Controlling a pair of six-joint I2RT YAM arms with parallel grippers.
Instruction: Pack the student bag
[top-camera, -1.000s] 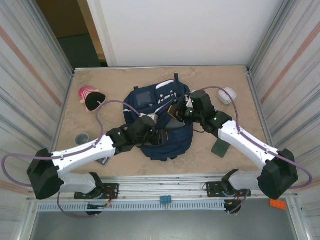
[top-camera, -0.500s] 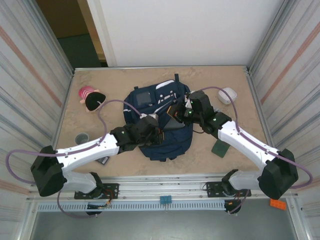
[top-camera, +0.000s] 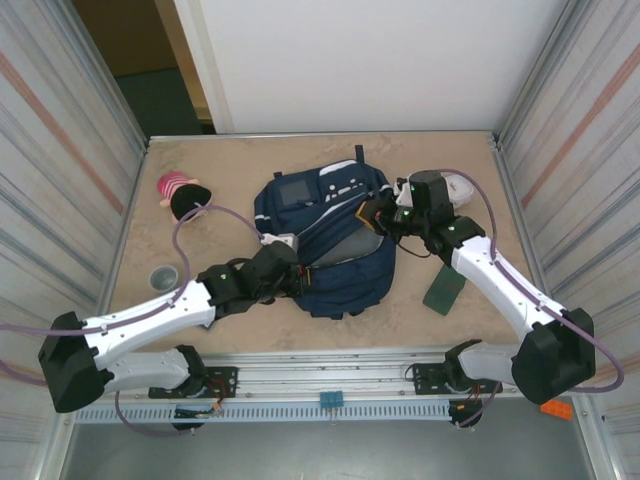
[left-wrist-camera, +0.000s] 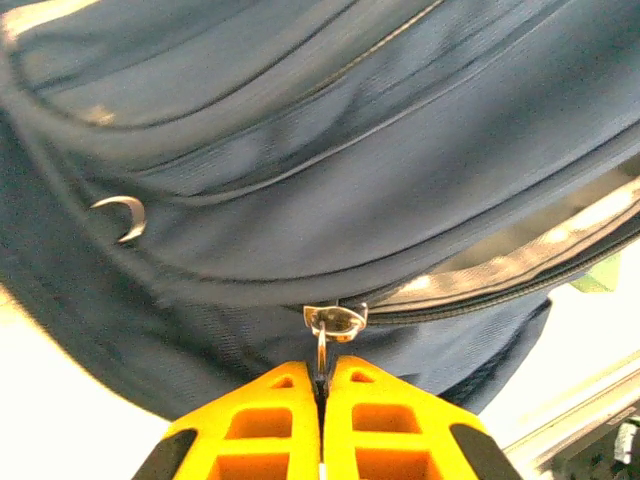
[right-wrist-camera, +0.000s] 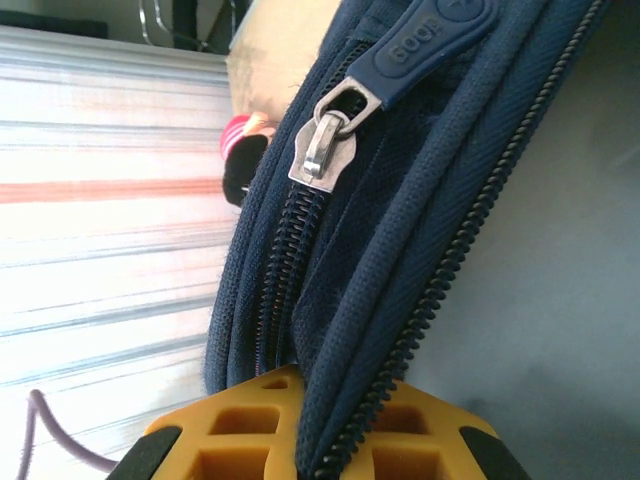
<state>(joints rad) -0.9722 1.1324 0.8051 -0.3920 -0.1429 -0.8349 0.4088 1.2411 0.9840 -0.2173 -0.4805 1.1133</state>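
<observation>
While left gripper (left-wrist-camera: 322, 385) jaws pinch zipper pull (left-wrist-camera: 331, 324) shut, right gripper (right-wrist-camera: 300, 395) jaws clamp student bag (top-camera: 335, 285) rim: draw along track, hold rim taut.

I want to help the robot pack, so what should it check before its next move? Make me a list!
1. Are the left fingers shut on the zipper pull? Ok.
2. Are the right fingers pinching the student bag at its rim? Ok.
3. Is the mouth open, with grey lining showing? Ok.
4. Is anything inside already? Cannot tell.
5. Is the pink toy packed? Not ok, it lies on the table.
</observation>
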